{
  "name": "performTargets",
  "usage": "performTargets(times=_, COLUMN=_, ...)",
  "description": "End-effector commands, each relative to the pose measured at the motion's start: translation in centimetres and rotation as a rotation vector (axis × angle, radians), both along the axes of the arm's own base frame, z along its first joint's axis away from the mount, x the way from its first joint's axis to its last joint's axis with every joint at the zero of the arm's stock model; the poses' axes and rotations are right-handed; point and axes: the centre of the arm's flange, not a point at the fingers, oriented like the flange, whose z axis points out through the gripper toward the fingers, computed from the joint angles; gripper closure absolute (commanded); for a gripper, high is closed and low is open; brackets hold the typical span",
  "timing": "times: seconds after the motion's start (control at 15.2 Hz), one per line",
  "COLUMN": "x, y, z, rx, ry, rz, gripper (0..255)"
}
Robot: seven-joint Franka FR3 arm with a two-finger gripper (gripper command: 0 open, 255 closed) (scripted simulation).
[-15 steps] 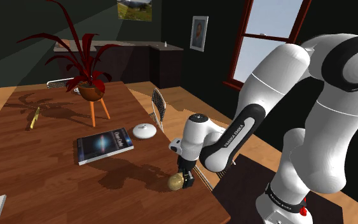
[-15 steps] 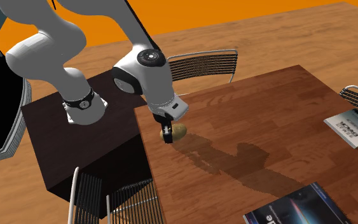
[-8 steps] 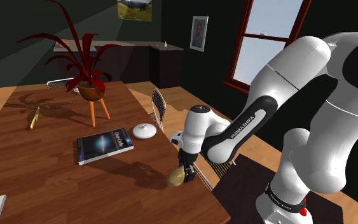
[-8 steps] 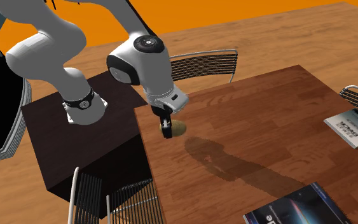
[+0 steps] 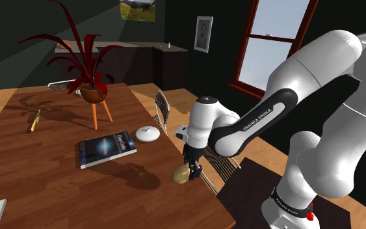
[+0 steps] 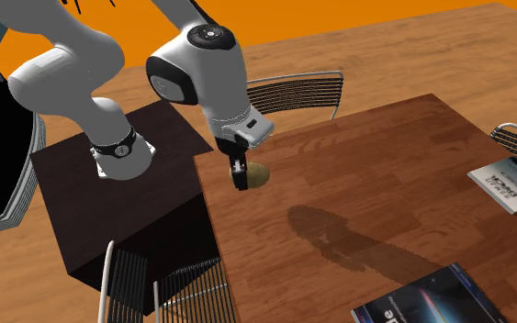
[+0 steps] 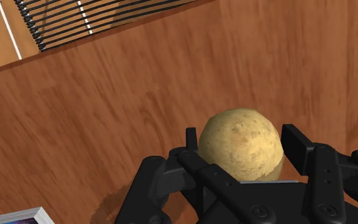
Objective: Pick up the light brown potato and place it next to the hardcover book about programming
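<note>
The light brown potato [image 5: 183, 174] is hanging in the air just below the middle of the shoulder view, above the tabletop's [image 5: 45, 169] near right edge. The claw [image 5: 187, 172] is clamping it, with the black fingers [image 5: 192, 161] coming down on it from above. In the wrist view the two fingers [image 7: 191, 139] are standing about a potato's width apart and pressing on either side of the round, speckled potato [image 7: 241, 143], with the wooden tabletop [image 7: 107, 95] lying beyond it.

In the second exterior view the potato [image 6: 259, 174] is sitting left of centre, and the claw [image 6: 249, 177] is holding it from above. The arm's shadow [image 6: 339, 240] is falling on the tabletop [image 6: 385, 156] well to the lower right of it, so the potato is not touching the wood.

The book [image 5: 107, 148], dark with a glowing swirl on its cover, is lying flat left of centre in the shoulder view, well apart from the potato. A small white rounded object [image 5: 147, 134] is lying just beside the book's right end.

A red-leaved plant [image 5: 90, 62] in an orange pot is standing farther back, in the upper left. A wire chair [image 6: 293, 92] is standing behind the claw in the second exterior view, and the dark stand [image 6: 109, 211] is showing at lower left.
</note>
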Motion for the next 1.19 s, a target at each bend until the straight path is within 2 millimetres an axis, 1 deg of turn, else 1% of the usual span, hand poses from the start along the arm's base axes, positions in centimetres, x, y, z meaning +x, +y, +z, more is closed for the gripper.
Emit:
performTargets(times=0.0, x=0.1, y=0.1, z=1.0, rx=0.000, ry=0.001, rz=0.000, gripper=255)
performTargets(times=0.4, x=0.1, y=0.1, z=4.1, rx=0.000, ry=0.001, rz=0.000, gripper=255)
performTargets(times=1.12, x=11.2, y=9.5, z=4.2, rx=0.000, ry=0.001, rz=0.000, gripper=255)
